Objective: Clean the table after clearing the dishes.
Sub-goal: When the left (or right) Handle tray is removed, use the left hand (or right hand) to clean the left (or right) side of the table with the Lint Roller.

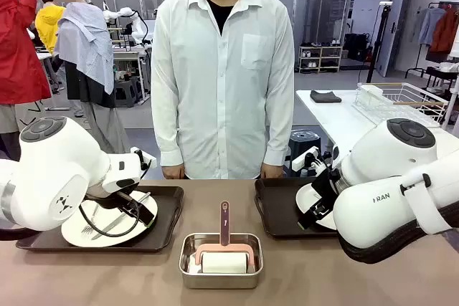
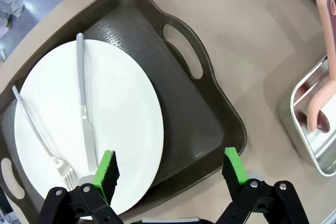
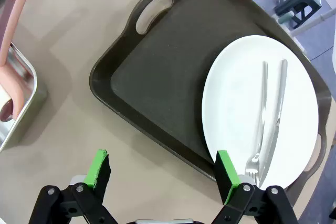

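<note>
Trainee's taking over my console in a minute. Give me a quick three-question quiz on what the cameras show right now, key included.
1. True or false: the left gripper and the right gripper are both open and hold nothing.
2. What lies on the white plate in the left tray? A) a spoon B) a fork and a knife C) nothing
3. Fill in: the steel pan, between that tray and the right tray, holds a tool with a ___ handle.
Key: 1 true; 2 B; 3 pink.
</note>
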You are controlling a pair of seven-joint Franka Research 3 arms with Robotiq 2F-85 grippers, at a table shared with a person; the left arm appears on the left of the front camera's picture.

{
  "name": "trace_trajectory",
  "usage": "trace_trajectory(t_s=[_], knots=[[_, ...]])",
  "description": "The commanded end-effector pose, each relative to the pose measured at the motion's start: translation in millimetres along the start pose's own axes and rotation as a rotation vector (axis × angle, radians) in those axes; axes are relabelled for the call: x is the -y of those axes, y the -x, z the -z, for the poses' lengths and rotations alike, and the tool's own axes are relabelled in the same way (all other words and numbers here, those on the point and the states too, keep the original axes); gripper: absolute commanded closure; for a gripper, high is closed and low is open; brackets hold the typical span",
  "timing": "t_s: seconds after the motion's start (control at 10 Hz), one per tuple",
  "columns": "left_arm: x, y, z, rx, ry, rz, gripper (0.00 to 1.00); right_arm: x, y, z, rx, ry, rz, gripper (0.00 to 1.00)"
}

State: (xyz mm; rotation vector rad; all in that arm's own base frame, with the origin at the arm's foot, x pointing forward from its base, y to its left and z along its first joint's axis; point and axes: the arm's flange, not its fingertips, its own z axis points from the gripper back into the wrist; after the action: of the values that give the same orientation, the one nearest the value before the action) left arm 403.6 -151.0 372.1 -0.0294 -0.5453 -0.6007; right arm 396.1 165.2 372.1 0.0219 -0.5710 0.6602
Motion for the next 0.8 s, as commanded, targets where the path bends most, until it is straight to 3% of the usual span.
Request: trace_trajectory(t_s=[0.0,0.7], knots=[[0.2,-0.1,0.0,0.000,0.000,0.000,0.00,0.0,0.0,0.0,0.000,0.000,0.000,0.00],[0.2,-0.1,0.0,0.000,0.000,0.000,0.00,0.0,0.0,0.0,0.000,0.000,0.000,0.00]])
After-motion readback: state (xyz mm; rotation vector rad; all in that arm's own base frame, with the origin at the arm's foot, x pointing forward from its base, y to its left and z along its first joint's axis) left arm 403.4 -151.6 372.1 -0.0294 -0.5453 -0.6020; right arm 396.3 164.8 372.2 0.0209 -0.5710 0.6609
